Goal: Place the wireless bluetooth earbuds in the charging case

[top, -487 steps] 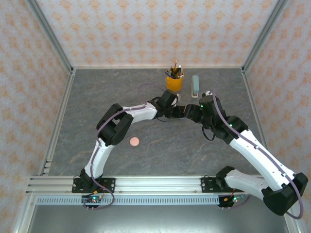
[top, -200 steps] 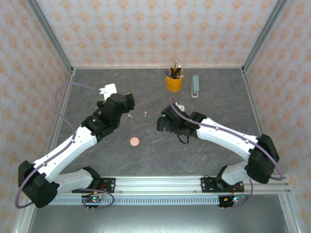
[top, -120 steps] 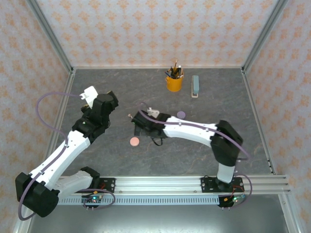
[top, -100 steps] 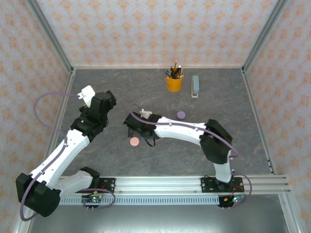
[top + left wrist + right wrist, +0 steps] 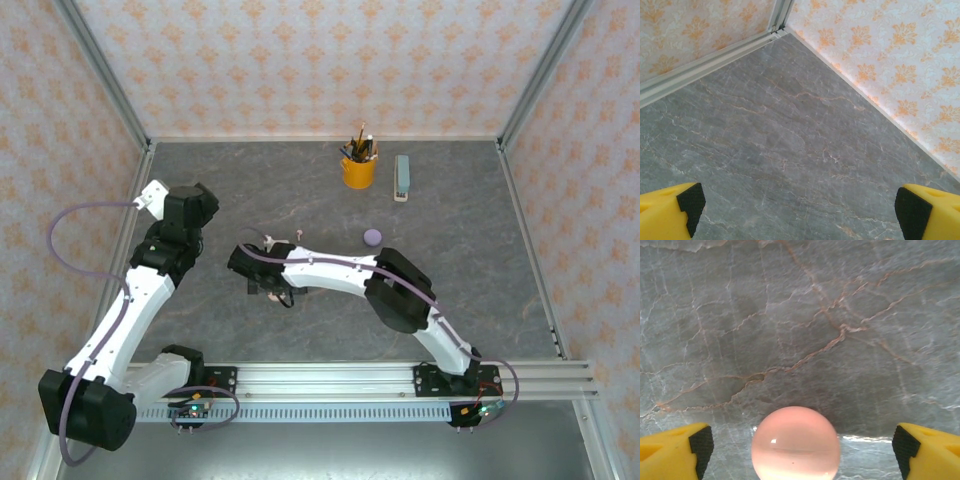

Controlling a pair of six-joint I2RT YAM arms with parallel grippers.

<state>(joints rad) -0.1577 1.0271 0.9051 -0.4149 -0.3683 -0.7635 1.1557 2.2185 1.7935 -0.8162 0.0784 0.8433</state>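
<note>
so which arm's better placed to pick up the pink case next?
Right. The pink case sits centred between the right gripper's open fingers in its wrist view. The left gripper, also open, hangs over the table near the far-left wall corner, well away from the case.

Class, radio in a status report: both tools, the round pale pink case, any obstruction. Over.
Left tool open over grey marbled table. Right tool open, round pale pink charging case centred between its fingers. Nothing in the way.
</note>
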